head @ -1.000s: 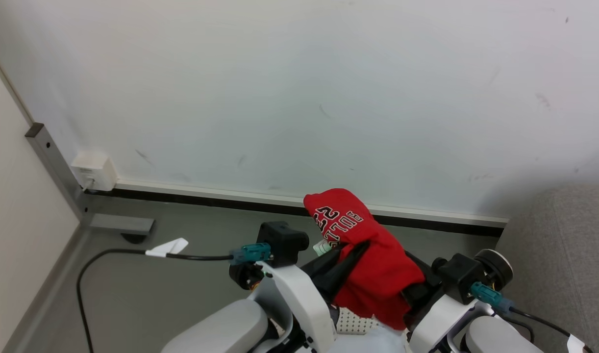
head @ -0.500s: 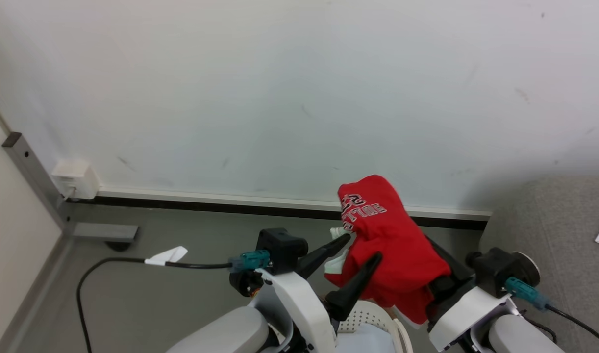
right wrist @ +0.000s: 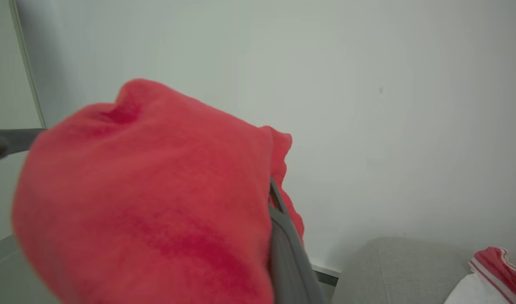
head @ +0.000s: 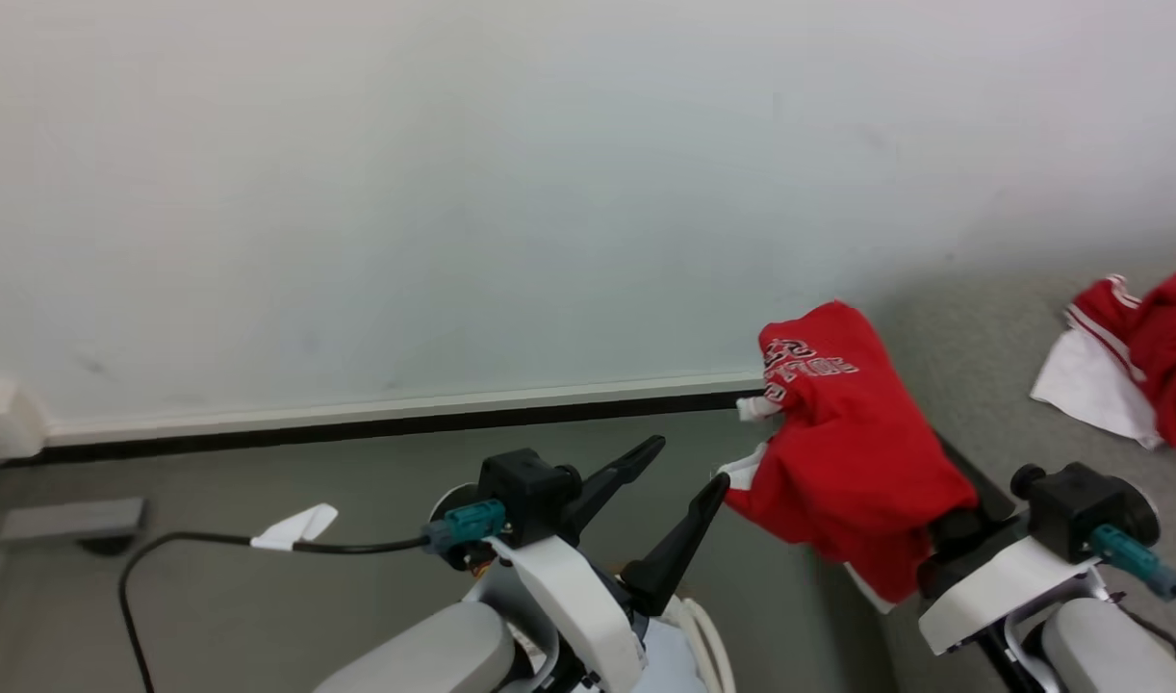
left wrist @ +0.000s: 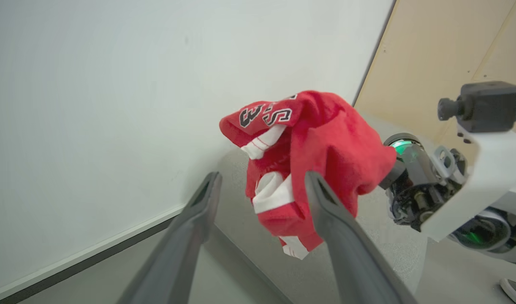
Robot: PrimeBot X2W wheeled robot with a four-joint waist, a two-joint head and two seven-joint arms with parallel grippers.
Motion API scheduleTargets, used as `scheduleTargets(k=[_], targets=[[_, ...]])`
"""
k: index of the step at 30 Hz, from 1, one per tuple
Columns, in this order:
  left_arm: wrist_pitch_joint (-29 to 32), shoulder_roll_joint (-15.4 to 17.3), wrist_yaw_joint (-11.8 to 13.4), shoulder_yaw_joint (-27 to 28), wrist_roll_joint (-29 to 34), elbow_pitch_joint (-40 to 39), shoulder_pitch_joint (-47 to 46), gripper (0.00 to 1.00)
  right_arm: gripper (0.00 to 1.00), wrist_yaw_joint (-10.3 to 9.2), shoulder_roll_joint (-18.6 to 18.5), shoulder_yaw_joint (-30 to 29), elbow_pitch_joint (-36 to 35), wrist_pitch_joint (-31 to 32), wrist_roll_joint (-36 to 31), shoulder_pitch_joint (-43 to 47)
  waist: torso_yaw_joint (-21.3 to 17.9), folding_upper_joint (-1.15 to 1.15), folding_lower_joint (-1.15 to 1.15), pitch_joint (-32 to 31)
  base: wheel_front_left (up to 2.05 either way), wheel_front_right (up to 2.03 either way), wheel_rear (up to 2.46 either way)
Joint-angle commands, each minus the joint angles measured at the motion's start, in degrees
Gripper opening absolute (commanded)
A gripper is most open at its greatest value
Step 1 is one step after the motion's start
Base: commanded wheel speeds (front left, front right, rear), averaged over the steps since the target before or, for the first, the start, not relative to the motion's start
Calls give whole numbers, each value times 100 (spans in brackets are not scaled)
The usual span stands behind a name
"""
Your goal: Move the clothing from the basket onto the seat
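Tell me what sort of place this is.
Probably a bare indoor test room staged as a living space: a plain white wall, a smooth grey floor, and a grey woven-fabric sofa with red-and-white sports clothing lying on it.

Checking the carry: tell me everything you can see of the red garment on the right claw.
The red garment is soft, fleecy-looking cloth with white-outlined dark lettering, white panels and striped trim. It hangs bunched, draped over the right claw that holds it, before the wall. The open left claw sits close beside it.

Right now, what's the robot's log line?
left gripper: open, empty | right gripper: shut on red garment, held up | seat: another garment lying on it
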Motion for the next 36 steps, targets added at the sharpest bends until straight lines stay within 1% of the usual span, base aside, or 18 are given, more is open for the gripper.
scheduleTargets(k=[1, 6, 12, 21, 29, 33, 36], targets=[[-53, 27, 21, 23, 79, 15, -11, 100, 0, -13, -58, -55, -48, 1, -37, 47, -306, 0, 0, 84, 0, 0, 0], [-176, 50, 3, -11, 290, 68, -108, 100, 0, -13, -208, -400, -200, 1, -132, 94, -762, 0, 0, 196, 0, 0, 0], [-271, 76, -27, -22, 479, 156, -192, 100, 0, -13, -278, -762, -437, 1, -282, 147, -1279, 0, 0, 374, 0, 0, 0], [-337, 36, -167, -78, 659, 327, -260, 100, 0, -13, -198, -1154, -710, 1, -406, 328, -1929, 0, 0, 597, 0, 0, 0], [-364, -75, -229, -113, 784, 488, -304, 100, 0, -13, -141, -1385, -884, 1, -482, 434, -2280, 0, 0, 775, 0, 0, 0], [-372, -74, -265, -128, 823, 538, -343, 100, 0, -13, -115, -1412, -935, 1, -437, 390, -2384, 0, 0, 872, 0, 0, 0], [-361, -76, -283, -149, 835, 562, -392, 100, 0, -13, -177, -1415, -875, 1, -372, 215, -2413, 0, 0, 981, 0, 0, 0]])
